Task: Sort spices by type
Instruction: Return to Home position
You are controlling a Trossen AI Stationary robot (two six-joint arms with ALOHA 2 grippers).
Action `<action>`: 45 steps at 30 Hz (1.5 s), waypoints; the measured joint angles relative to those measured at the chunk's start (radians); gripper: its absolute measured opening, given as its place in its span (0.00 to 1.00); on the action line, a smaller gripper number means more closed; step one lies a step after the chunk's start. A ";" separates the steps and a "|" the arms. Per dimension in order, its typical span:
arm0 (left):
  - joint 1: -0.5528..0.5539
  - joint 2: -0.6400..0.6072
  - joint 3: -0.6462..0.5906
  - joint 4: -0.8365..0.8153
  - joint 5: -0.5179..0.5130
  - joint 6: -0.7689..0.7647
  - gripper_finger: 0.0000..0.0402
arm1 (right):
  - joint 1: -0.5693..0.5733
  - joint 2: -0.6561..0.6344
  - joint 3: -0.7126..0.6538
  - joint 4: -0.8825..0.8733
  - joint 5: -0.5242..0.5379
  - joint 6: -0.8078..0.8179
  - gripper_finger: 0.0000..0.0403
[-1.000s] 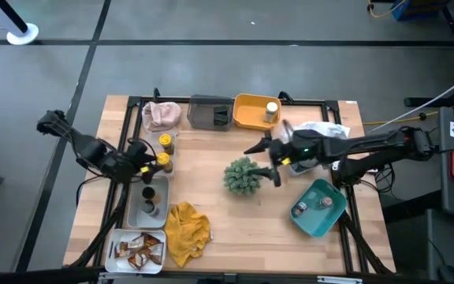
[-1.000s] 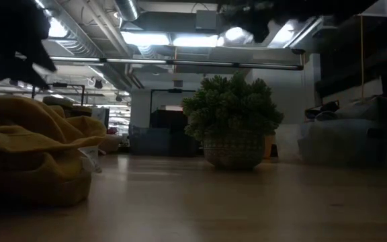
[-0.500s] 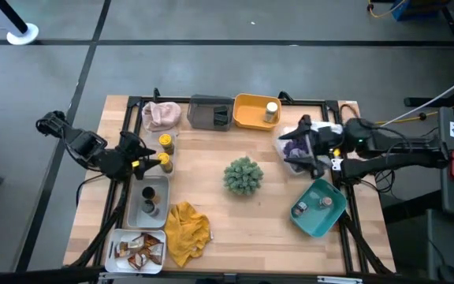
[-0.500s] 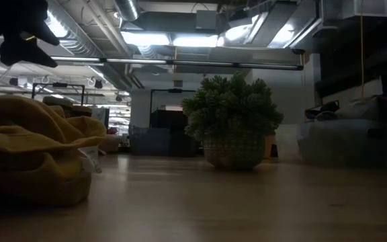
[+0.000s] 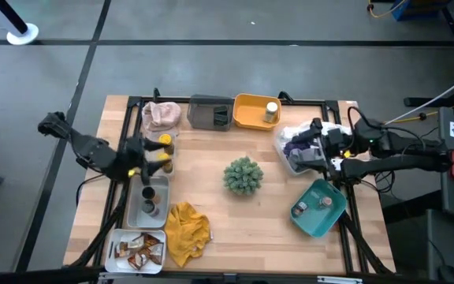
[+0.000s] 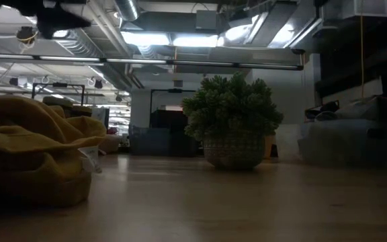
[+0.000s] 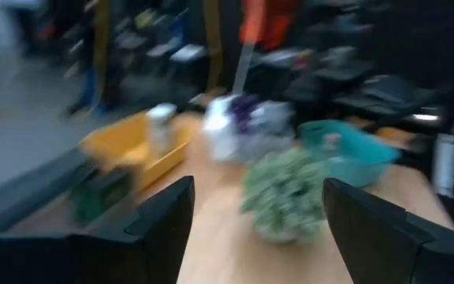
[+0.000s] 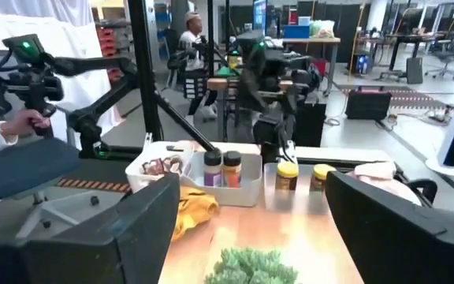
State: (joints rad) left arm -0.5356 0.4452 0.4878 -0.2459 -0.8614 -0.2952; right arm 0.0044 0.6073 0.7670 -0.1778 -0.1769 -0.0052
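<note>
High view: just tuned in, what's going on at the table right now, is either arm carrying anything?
Neither arm holds anything. The left gripper hovers open beside the clear bin with the yellow-lidded jars; the right gripper hovers open above the white bin on the table's right side. The spices lie in containers: packets in the white tray, bottles in the grey bin, jars in the teal bin, one white-capped jar in the yellow bin.

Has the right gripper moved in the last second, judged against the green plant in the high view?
Yes. The right gripper has drawn back from beside the green plant, toward the right edge of the table.
</note>
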 joint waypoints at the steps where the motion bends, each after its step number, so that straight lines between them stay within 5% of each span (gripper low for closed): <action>1: 0.008 0.004 -0.034 0.095 0.040 0.072 0.65 | 0.000 -0.012 0.000 -0.011 -0.004 -0.002 0.79; 6: 0.089 -0.010 -0.154 0.362 0.250 0.229 0.65 | 0.000 -0.113 0.000 -0.078 -0.009 -0.076 0.79; 16: 0.258 -0.282 -0.158 0.117 0.310 0.235 0.65 | 0.000 -0.211 -0.127 -0.105 0.011 -0.067 0.79; 21: 0.272 -0.444 -0.158 -0.032 0.368 0.166 0.65 | 0.000 -0.214 -0.243 0.014 0.022 0.004 0.79; 31: 0.273 -0.440 -0.249 -0.041 0.360 0.068 0.65 | 0.000 -0.351 -0.444 0.078 0.096 0.188 0.79; 41: 0.277 -0.440 -0.461 0.269 0.356 0.123 0.65 | 0.002 -0.599 -0.618 0.157 0.099 0.230 0.79; 45: 0.276 -0.440 -0.478 0.315 0.361 0.143 0.65 | 0.002 -0.605 -0.662 0.176 0.085 0.244 0.79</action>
State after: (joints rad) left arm -0.2600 0.0051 0.0100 0.0693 -0.5009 -0.1522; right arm 0.0063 0.0025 0.1045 -0.0014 -0.0924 0.2384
